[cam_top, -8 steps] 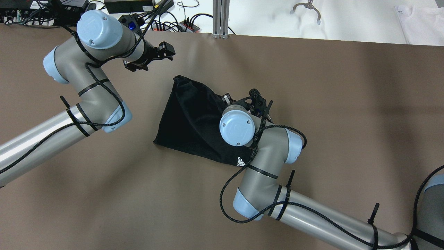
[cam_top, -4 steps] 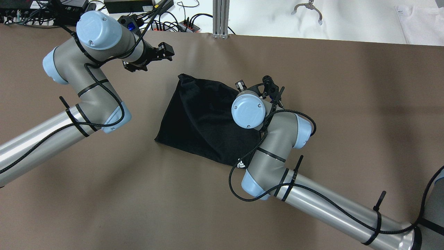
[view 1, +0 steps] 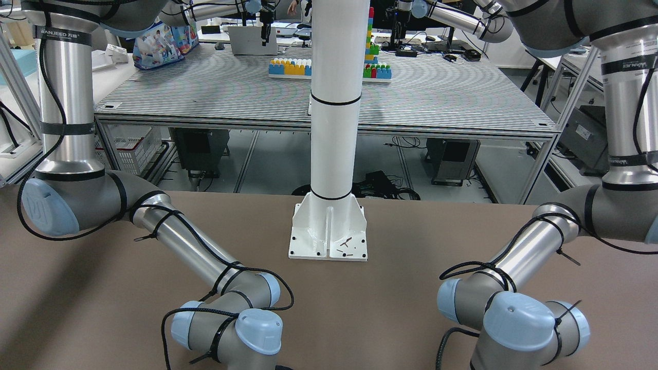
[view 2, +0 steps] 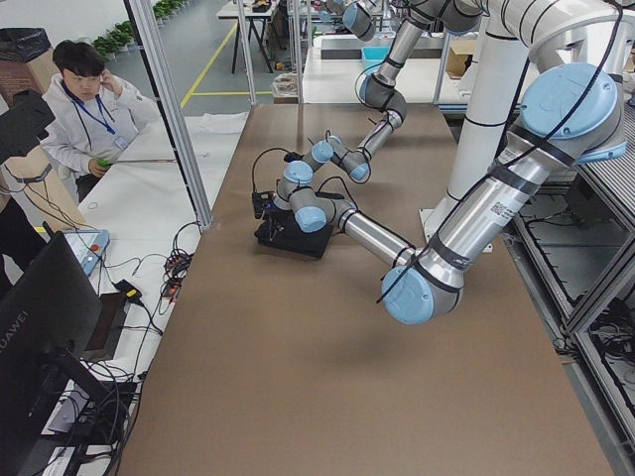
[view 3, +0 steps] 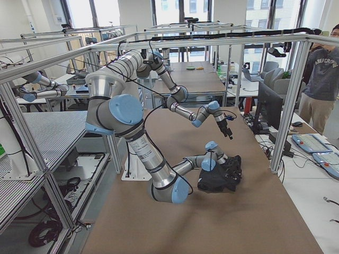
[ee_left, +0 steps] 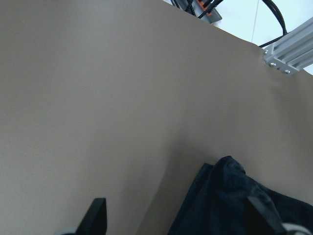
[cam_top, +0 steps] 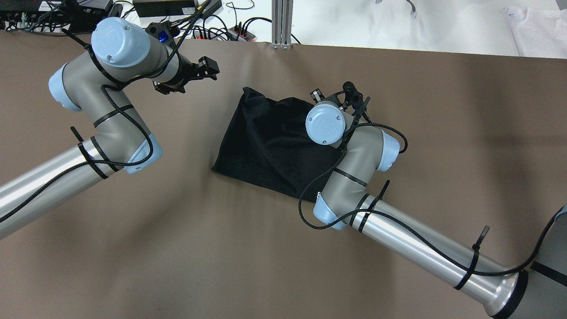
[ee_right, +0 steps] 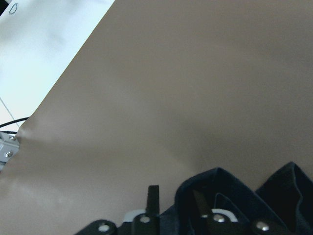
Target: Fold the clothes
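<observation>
The garment (cam_top: 266, 141) lay roughly folded but untidy at the middle of the table (cam_top: 177, 248), seemingly half done, its far edge pinched by the right fingers (ee_right: 153, 198), while the left fingers (ee_left: 99, 215) hung spread and empty nearby.

We see a black garment (cam_top: 266, 141) on a matte brown table (cam_top: 177, 248). Left arm (cam_top: 110, 119) and right arm (cam_top: 354, 173) are silver-grey with pale blue caps and black cables.
</observation>
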Robot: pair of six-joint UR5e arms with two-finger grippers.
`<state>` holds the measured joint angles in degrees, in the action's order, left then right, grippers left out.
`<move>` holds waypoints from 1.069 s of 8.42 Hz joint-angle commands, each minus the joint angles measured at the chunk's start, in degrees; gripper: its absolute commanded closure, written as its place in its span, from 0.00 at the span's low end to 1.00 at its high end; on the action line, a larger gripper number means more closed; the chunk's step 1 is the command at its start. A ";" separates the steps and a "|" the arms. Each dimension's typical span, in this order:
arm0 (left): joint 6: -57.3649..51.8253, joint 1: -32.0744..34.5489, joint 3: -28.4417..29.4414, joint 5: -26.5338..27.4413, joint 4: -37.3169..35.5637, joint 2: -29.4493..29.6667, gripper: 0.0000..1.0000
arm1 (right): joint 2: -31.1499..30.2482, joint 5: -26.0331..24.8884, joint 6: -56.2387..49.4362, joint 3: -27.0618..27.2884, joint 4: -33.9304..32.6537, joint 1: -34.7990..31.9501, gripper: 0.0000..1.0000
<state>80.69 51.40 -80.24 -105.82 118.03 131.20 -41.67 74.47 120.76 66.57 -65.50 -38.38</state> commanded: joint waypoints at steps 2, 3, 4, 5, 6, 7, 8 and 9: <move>-0.62 -0.07 -1.85 -0.26 -0.17 -0.60 0.00 | 0.80 1.46 -25.59 4.25 -0.41 -0.21 0.05; -2.10 0.01 -1.85 -0.52 -0.17 -0.51 0.00 | 0.71 4.60 -33.50 4.96 -0.68 -0.73 0.05; -7.95 0.71 -1.76 -0.61 -0.43 -0.95 0.00 | -0.16 8.63 -42.36 5.84 -4.07 -1.95 0.05; -15.58 2.28 -2.19 -0.61 -0.70 -4.08 0.00 | -3.30 10.33 -52.98 8.72 -7.24 -3.27 0.05; -23.40 4.74 -3.68 -0.70 -0.70 -8.38 0.00 | -8.72 10.69 -63.79 13.71 -9.01 -5.72 0.05; -32.79 8.85 -5.35 -1.66 -1.05 -13.21 0.00 | -16.00 10.87 -75.38 18.80 -9.81 -8.97 0.05; -40.71 13.94 -5.54 -3.15 -1.57 -16.56 0.00 | -22.51 12.61 -85.42 22.86 -9.82 -13.09 0.05; -50.28 19.47 -5.54 -3.16 -4.28 -18.86 0.00 | -28.58 14.37 -95.44 26.47 -9.82 -18.35 0.05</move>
<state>47.13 61.62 -85.10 -107.93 116.66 118.05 -58.45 86.01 44.90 85.50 -74.75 -48.37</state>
